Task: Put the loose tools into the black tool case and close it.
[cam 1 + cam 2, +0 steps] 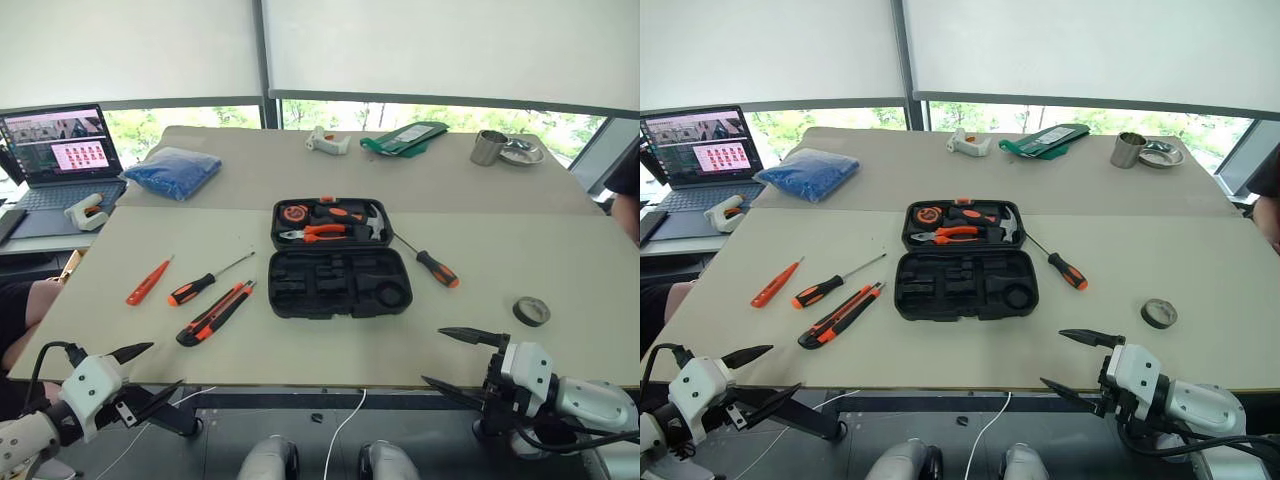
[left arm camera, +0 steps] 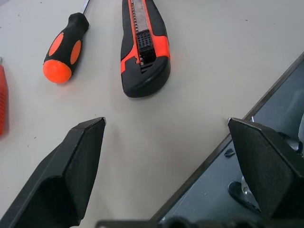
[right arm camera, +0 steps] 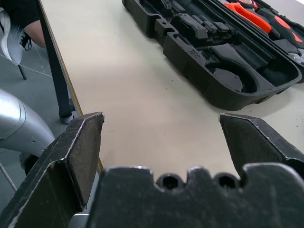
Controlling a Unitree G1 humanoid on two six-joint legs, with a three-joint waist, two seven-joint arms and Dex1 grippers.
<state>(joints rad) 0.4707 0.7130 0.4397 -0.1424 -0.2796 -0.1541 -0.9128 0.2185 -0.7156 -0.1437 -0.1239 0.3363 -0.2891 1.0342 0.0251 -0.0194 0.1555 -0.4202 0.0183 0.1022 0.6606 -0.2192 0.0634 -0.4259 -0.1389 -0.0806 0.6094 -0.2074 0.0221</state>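
Both grippers hover at the near edge of the beige table [image 1: 560, 270], left gripper [image 1: 150, 372] and right gripper [image 1: 455, 358] spread wide and empty. Bright blinds hang behind. Lying open mid-table, the black tool case [image 1: 338, 284] shows moulded slots. Left of it lie the utility knife [image 1: 215, 313], a screwdriver [image 1: 208, 280] and an orange driver [image 1: 147, 282]; right, another screwdriver [image 1: 428, 262] and the tape roll [image 1: 531, 311].

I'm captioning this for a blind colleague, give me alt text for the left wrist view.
The open left gripper hovers over the table's near edge, short of a black-and-orange utility knife. A black-and-orange screwdriver handle lies beside the knife.
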